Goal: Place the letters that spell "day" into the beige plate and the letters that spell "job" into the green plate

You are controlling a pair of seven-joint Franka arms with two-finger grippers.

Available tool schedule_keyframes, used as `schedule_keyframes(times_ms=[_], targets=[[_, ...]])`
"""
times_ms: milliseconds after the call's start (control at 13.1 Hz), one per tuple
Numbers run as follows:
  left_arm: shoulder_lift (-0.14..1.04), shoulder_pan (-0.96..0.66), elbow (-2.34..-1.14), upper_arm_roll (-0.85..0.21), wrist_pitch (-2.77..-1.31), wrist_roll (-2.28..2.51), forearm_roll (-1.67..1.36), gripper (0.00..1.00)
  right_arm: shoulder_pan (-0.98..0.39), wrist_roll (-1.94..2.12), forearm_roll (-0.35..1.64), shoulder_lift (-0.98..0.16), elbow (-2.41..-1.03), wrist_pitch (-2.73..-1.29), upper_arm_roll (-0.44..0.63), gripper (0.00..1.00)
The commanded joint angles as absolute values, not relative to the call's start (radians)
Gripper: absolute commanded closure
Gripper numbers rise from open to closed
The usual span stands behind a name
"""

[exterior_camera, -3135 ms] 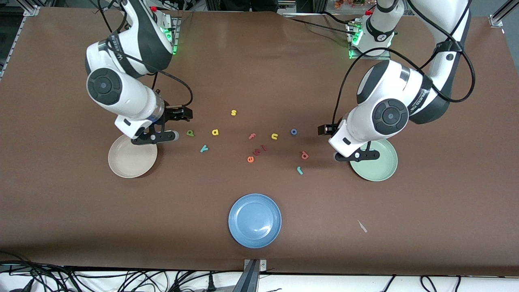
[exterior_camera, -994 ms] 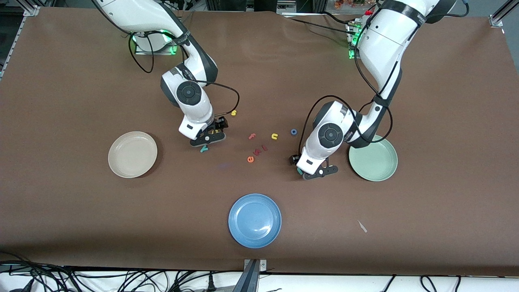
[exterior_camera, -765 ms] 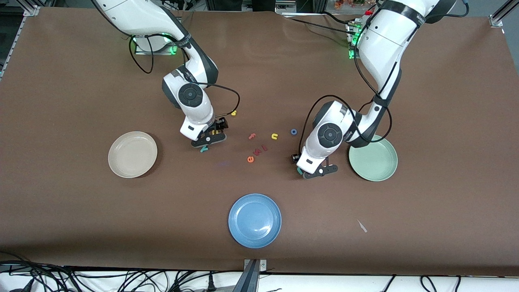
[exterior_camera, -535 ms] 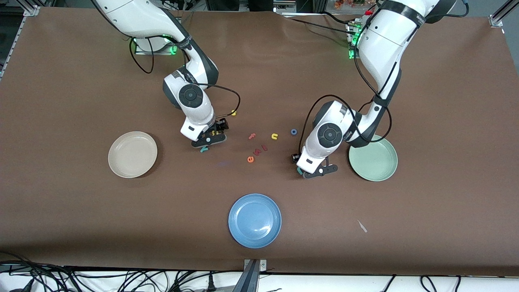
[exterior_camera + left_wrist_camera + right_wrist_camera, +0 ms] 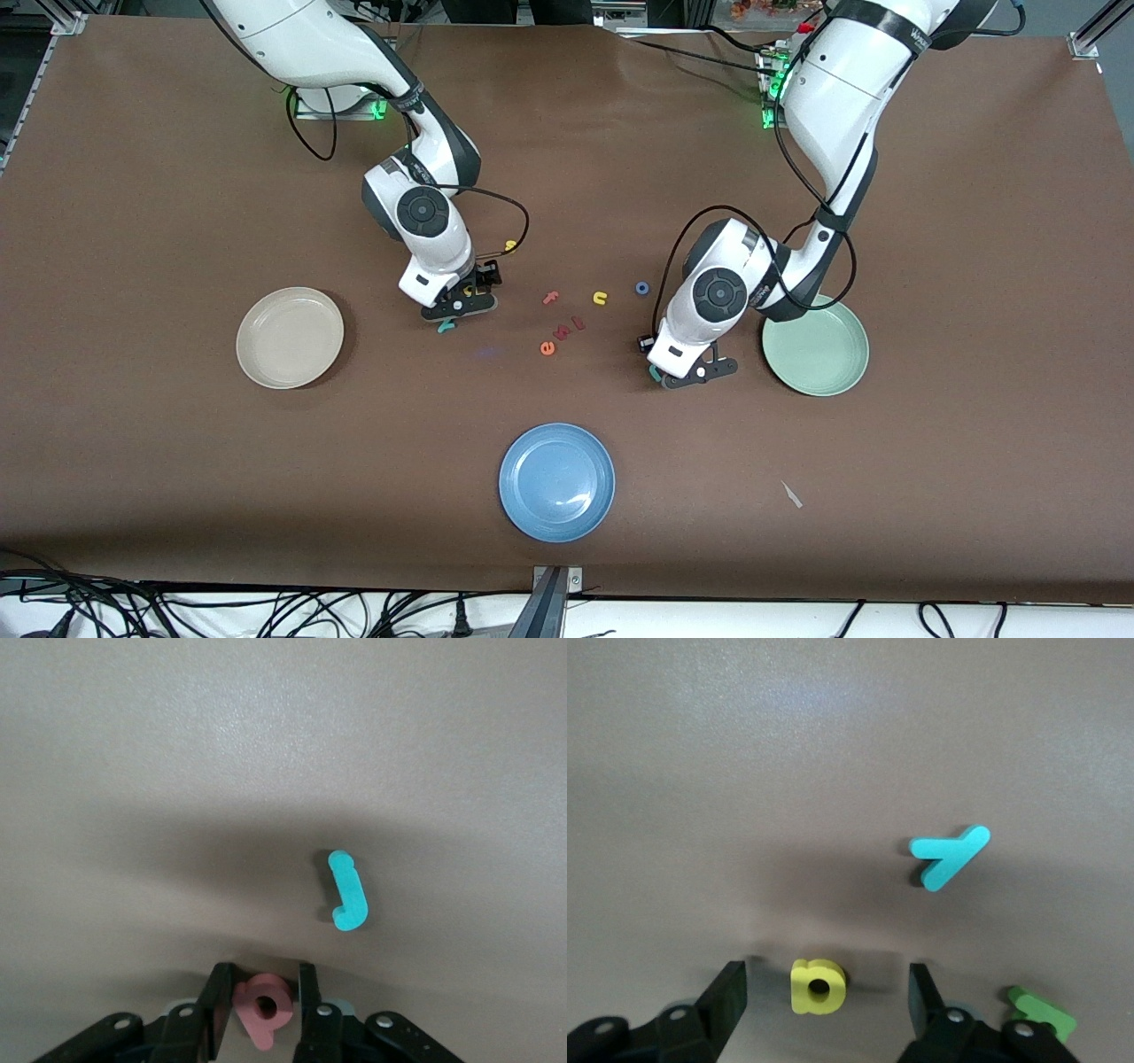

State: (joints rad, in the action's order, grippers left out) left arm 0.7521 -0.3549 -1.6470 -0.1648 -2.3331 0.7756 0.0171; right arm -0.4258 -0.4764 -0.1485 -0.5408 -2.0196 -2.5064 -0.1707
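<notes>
Squeezing the small red foam "b" (image 5: 263, 1010) with my left gripper (image 5: 260, 1014) on the table, by the round green plate (image 5: 828, 372). My right gripper (image 5: 824, 997) is open around the yellow foam "a" (image 5: 818, 987). The green plate and the round beige plate (image 5: 266, 359) are empty, so all the letters are left.

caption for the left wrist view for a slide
Left gripper closing around the red "b" on the table, teal "j" lying nearby.

Red "b" (image 5: 263, 1008), teal "j" (image 5: 347, 890), yellow "a" (image 5: 818, 986), teal "y" (image 5: 948, 857)
</notes>
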Motion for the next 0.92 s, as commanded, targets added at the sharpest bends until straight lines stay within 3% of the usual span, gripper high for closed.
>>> schedule_keyframes(times_ms=[0,153,382,841], targets=[[0.73,-0.359,-1.671,-0.166,-2.327,0.805,0.041,0.72,-0.43,-0.505,-0.17,-0.534,-2.039,-2.526,-0.175,0.23],[0.732,-0.362,-1.672,-0.166,-2.329,0.81,0.041,0.74,-0.431,-0.505,-0.17,-0.534,-2.039,-2.526,-0.175,0.26],[0.732,-0.362,-1.672,-0.166,-2.327,0.81,0.04,0.92,-0.431,-0.506,-0.17,-0.535,-2.039,-2.526,-0.175,0.32],[0.713,-0.353,-1.651,-0.164,-2.289,0.799,0.041,0.92,-0.433,-0.54,-0.169,-0.535,-2.039,-2.526,-0.183,0.41]])
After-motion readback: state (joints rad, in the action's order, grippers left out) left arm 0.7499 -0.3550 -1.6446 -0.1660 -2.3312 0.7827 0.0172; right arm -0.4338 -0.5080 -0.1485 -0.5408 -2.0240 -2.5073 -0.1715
